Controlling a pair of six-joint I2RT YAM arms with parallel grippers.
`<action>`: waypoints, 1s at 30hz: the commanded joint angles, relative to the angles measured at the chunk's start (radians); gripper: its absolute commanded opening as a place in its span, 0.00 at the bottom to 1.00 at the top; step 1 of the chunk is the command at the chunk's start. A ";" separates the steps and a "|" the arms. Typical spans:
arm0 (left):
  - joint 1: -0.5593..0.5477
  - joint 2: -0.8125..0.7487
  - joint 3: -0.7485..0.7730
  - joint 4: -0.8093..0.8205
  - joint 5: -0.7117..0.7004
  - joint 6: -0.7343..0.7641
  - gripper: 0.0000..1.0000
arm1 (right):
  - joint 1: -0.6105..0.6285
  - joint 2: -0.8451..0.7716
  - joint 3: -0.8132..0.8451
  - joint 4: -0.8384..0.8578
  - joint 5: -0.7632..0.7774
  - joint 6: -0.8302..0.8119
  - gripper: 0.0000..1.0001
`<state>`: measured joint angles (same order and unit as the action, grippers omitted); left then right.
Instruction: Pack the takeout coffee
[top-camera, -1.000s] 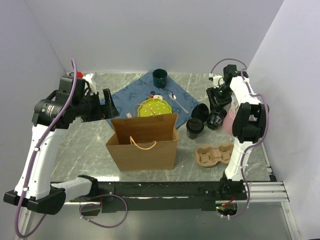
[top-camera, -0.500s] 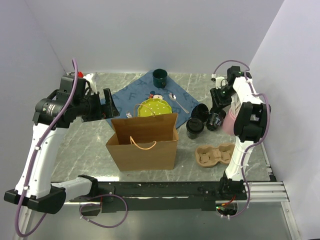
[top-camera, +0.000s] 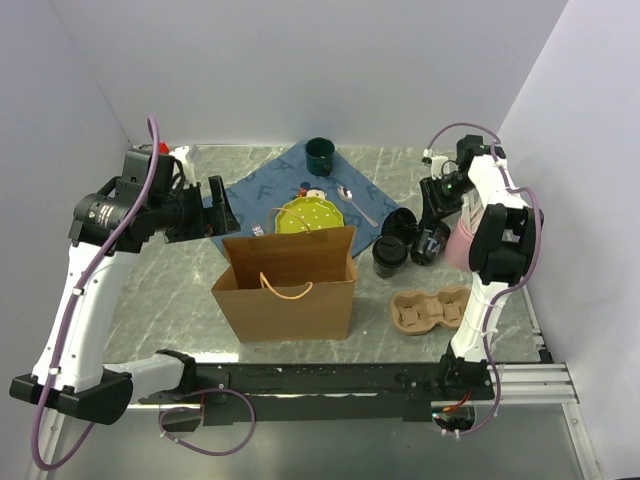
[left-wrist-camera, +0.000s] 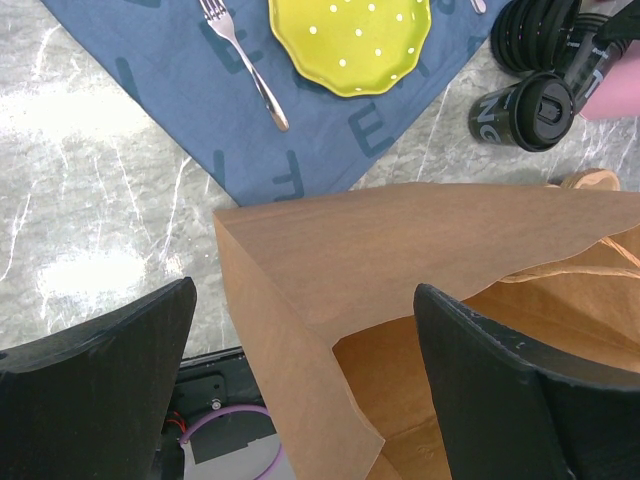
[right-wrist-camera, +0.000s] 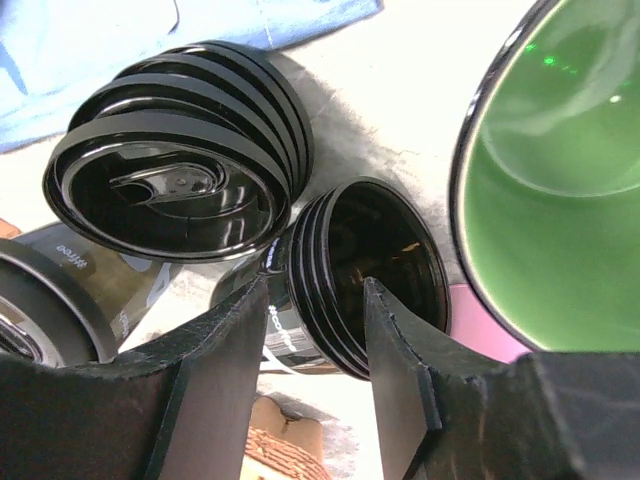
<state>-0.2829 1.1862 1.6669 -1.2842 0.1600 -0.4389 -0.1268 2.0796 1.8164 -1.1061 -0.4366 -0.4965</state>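
One black lidded takeout coffee cup (top-camera: 388, 256) stands right of the brown paper bag (top-camera: 288, 288). It also shows in the left wrist view (left-wrist-camera: 523, 110) and in the right wrist view (right-wrist-camera: 45, 290). A nested stack of lidless black cups (top-camera: 432, 242) lies tilted beside it, mouth toward the right wrist camera (right-wrist-camera: 372, 268). A stack of black lids (top-camera: 400, 222) (right-wrist-camera: 178, 165) sits just behind. My right gripper (top-camera: 433, 214) (right-wrist-camera: 315, 290) is partly open, one finger outside the stack's rim and one in front of its mouth. My left gripper (top-camera: 216, 208) (left-wrist-camera: 305, 292) is wide open and empty above the bag's left rim.
A brown pulp cup carrier (top-camera: 430, 308) lies right of the bag. A pink cup with a green inside (top-camera: 458, 245) stands by the right arm. A blue cloth (top-camera: 250, 190) holds a yellow plate (top-camera: 310, 215), fork, spoon and dark green mug (top-camera: 320, 155).
My right gripper has moved slightly at the stack of lidless cups. My left arm has shifted only slightly.
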 joint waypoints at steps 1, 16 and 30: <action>-0.002 -0.016 0.040 0.005 0.009 0.005 0.97 | -0.004 -0.049 -0.023 -0.031 -0.033 -0.016 0.50; -0.002 -0.030 0.039 0.017 0.039 0.005 0.97 | -0.004 -0.111 -0.052 -0.051 -0.034 -0.001 0.27; -0.006 -0.046 0.057 0.048 0.090 0.003 0.97 | 0.018 -0.182 -0.052 -0.054 0.025 0.114 0.03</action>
<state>-0.2832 1.1690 1.6947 -1.2762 0.2142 -0.4385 -0.1215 1.9781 1.7596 -1.1648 -0.4419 -0.4229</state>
